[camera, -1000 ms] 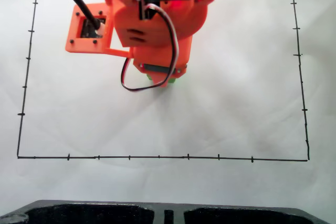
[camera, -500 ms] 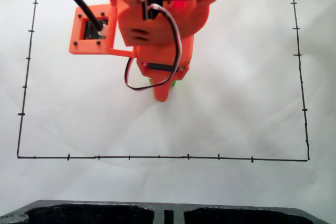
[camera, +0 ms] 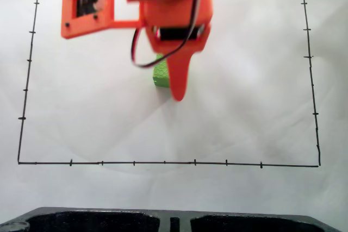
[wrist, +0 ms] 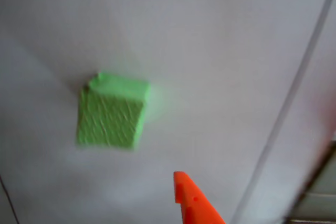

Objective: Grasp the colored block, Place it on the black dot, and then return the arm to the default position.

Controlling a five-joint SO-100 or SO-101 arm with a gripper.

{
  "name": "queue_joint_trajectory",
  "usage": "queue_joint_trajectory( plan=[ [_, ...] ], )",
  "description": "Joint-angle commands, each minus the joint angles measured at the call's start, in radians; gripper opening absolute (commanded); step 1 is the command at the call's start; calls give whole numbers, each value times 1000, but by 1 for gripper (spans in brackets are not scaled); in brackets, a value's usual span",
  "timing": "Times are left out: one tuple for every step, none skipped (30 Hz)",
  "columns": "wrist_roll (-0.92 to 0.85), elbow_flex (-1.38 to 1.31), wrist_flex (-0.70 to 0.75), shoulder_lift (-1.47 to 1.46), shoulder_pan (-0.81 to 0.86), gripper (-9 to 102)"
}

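The arm [camera: 163, 4] has been raised and drawn back within the last second, and the block [camera: 161, 73] is left uncovered on the white sheet [camera: 261, 107]. The gripper [camera: 178, 93] holds nothing; it is wide open. The dot is presumably covered, so placement looks done and the return begun.

Over the last second the arm [camera: 163, 9] has drawn upward in the fixed view, its camera mount sliding toward the top edge. The colored block [camera: 161, 74], earlier almost hidden beneath the gripper [camera: 178, 88], now shows most of its left side on the white sheet. It seems released, though the blurred wrist view leaves that uncertain.
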Motion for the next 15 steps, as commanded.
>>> queue_joint_trajectory(
  plan=[
    [-46, 23, 26, 161, -8, 44],
    [-66, 40, 31, 212, -11, 44],
    [-81, 52, 38, 258, -12, 43],
    [-98, 66, 44, 301, -12, 42],
    [-110, 74, 51, 337, -11, 42],
    [-121, 83, 55, 377, -9, 41],
    [-137, 92, 57, 419, -8, 40],
    [-150, 100, 57, 454, -5, 38],
    [-163, 104, 57, 483, 3, 35],
    [-178, 106, 60, 508, 6, 31],
    [-186, 112, 60, 531, 14, 27],
    [-190, 118, 60, 555, 21, 25],
    [-202, 127, 57, 586, 23, 23],
    [-215, 138, 52, 618, 26, 20],
    [-224, 149, 48, 649, 32, 18]
  ],
)
